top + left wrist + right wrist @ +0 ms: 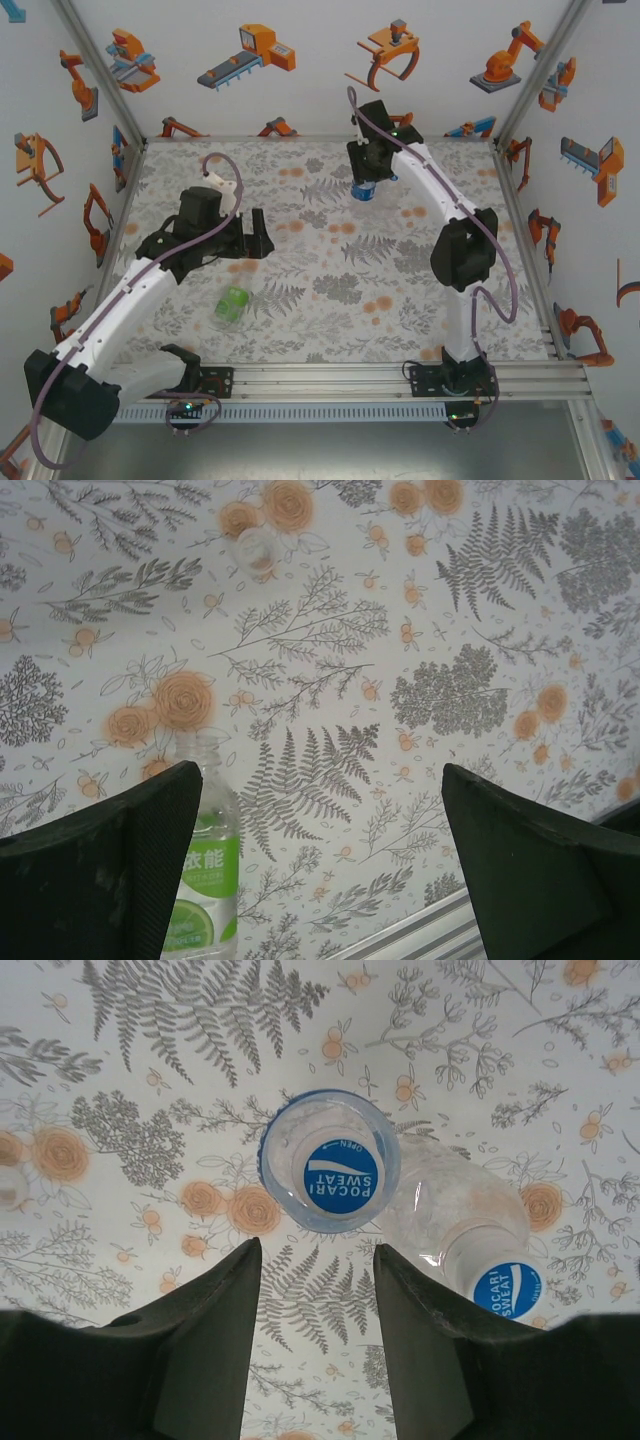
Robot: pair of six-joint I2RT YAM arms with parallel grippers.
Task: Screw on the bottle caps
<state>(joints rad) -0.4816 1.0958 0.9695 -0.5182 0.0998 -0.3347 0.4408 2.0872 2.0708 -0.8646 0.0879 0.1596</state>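
- The left jaws stand wide apart with nothing between them, over the left half of the bench (pixel 330 300); their dark fingers (pixel 100 870) frame bare floral cloth.
- The green-label bottle (pixel 232 303) lies on its side near the bench's near edge, left of centre. In the left wrist view it (pixel 205 870) sits just beside the left finger, its mouth open.
- A loose cap (pixel 255 550), small, round and clear-whitish, rests on the bench beyond that mouth, well apart from it.
- The right jaws are apart and grip nothing; bench shows between their fingers (pixel 215 1340).
- Just past the fingertips, near the far edge and right of centre, stands the blue-label bottle (pixel 330 1165), seen from above, its cap printed "POCARI SWEAT".
- A second clear bottle (pixel 450 1210) with a matching cap touches it; upright or tilted cannot be told.
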